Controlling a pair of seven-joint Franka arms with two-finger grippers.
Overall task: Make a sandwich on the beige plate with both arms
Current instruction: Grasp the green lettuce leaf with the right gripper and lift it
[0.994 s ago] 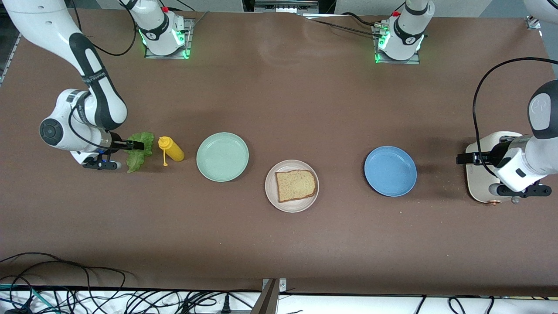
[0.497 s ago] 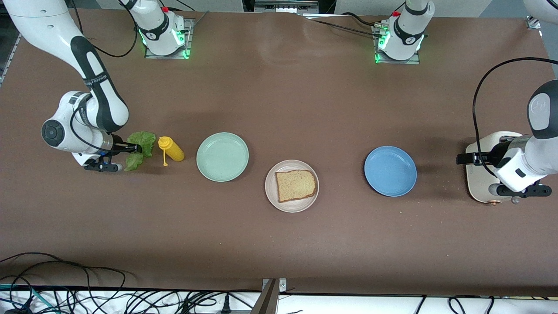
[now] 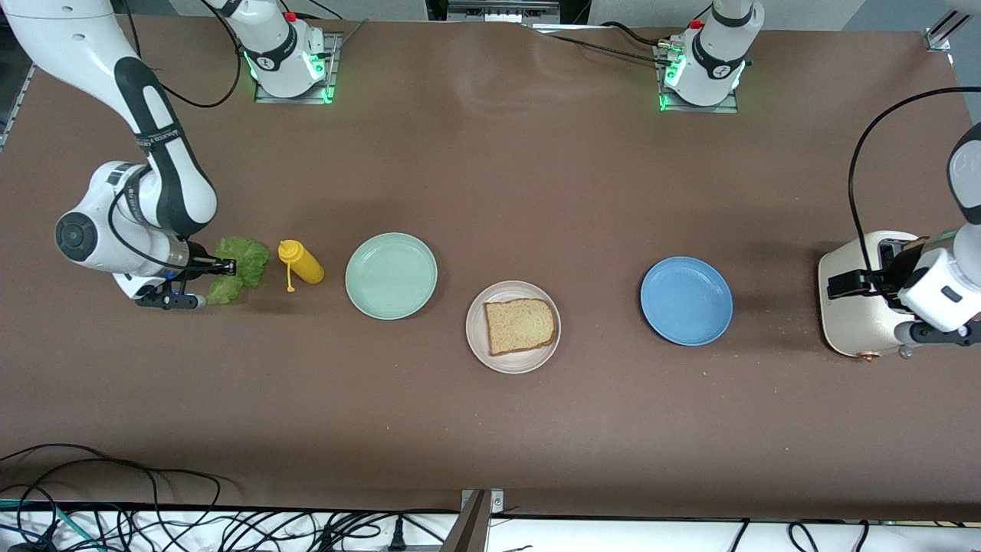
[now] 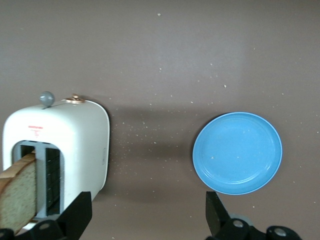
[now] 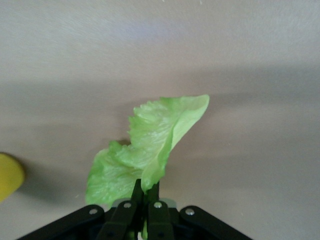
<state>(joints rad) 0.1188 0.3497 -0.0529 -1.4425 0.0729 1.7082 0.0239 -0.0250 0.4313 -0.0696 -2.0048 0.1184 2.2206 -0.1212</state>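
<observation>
Right gripper [image 3: 228,267] pinches lettuce [image 3: 239,261] beside mustard bottle [image 3: 301,262]; left gripper [image 4: 145,215], jaws wide, hangs over toaster [image 3: 854,295]; one bread slice [image 3: 520,325] lies on beige plate [image 3: 477,345]

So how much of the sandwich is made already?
One square tan bread slice already lies on the round beige plate. The right gripper is shut on the ruffled green lettuce leaf, which goes on next. The left gripper hangs open over the table beside the white toaster, where the second bread slice sticks out. That slice goes on top last.
</observation>
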